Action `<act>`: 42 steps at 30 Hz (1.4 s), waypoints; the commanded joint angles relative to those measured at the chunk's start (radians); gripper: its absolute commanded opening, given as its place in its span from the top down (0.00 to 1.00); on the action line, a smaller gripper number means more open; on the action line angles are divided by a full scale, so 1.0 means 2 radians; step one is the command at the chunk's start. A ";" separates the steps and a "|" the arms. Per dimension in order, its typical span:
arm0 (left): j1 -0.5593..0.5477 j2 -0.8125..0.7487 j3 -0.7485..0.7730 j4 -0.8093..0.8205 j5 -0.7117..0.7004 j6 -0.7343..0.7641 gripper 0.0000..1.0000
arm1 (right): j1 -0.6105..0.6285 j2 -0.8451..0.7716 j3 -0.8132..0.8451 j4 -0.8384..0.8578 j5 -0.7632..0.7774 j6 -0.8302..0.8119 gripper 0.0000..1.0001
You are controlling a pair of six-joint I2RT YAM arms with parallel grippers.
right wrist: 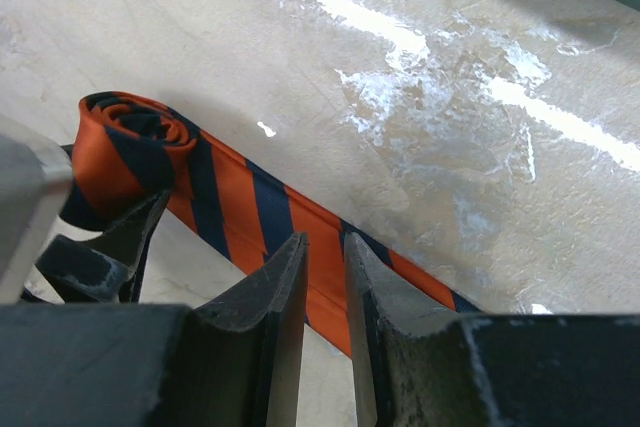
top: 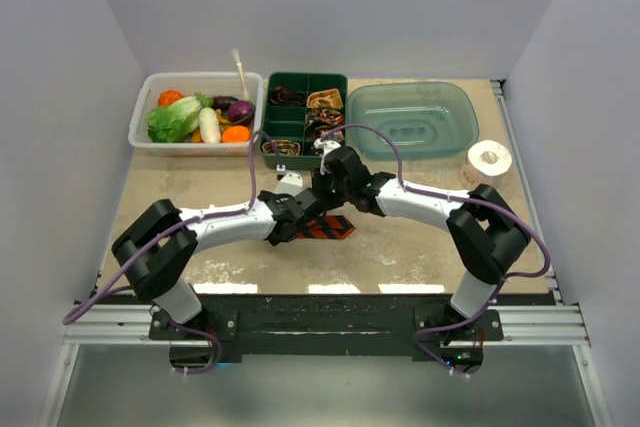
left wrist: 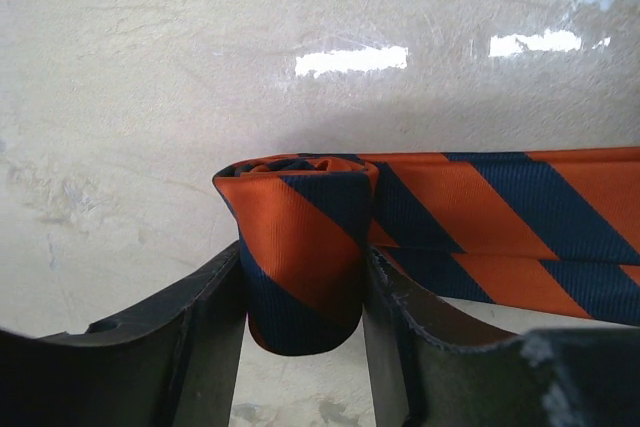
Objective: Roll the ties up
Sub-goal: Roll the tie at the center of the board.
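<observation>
The orange-and-dark-blue striped tie (top: 326,228) lies on the tabletop between both arms. Its near end is wound into a roll (left wrist: 300,247). My left gripper (left wrist: 302,255) is shut on that roll, one finger pressing each side. The flat strip (left wrist: 500,217) runs off to the right. My right gripper (right wrist: 324,239) stands over the flat strip (right wrist: 240,212), its jaws only a narrow slit apart with nothing between them. The roll (right wrist: 130,137) shows at that view's left. Other ties sit coiled (top: 325,99) in a green tray.
A green compartment tray (top: 305,79) stands at the back centre. Left of it is a clear bin of vegetables (top: 195,112), right of it a teal tub (top: 412,117). A white paper roll (top: 488,159) lies at the far right.
</observation>
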 commanded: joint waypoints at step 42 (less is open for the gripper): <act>-0.040 -0.102 -0.037 0.179 0.083 0.058 0.26 | -0.006 -0.022 -0.012 0.009 -0.012 -0.010 0.73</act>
